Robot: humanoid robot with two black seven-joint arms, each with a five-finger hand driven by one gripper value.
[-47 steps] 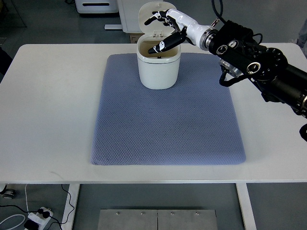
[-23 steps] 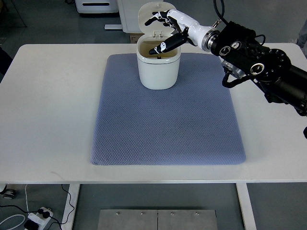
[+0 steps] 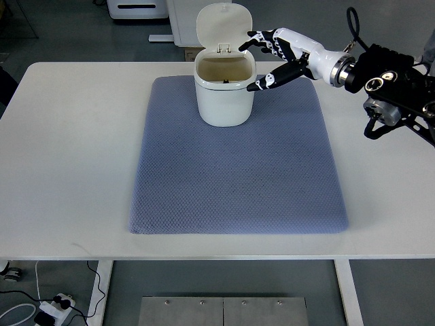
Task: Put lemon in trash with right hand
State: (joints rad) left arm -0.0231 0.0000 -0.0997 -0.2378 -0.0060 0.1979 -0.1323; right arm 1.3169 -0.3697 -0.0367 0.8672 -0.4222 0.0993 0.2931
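Note:
A white trash bin [image 3: 224, 102] stands on the far part of the blue-grey mat [image 3: 238, 170], its lid [image 3: 221, 26] swung up behind it. The inside of the bin looks dim and brownish; no lemon shows anywhere in view. My right hand [image 3: 266, 60] hangs just right of the bin's rim, clear of the opening. Its fingers [image 3: 262, 39] are spread and its thumb points left toward the bin's rim, holding nothing. The right arm [image 3: 387, 75] reaches in from the right edge.
The mat lies on a white table [image 3: 61, 156]. Grey floor and white cabinet bases [image 3: 136, 8] show beyond the far edge. Cables and a power strip [image 3: 51, 307] lie on the floor at lower left.
My right hand has pulled back to the right, from over the bin's opening to beside its rim. The arm has withdrawn toward the right edge.

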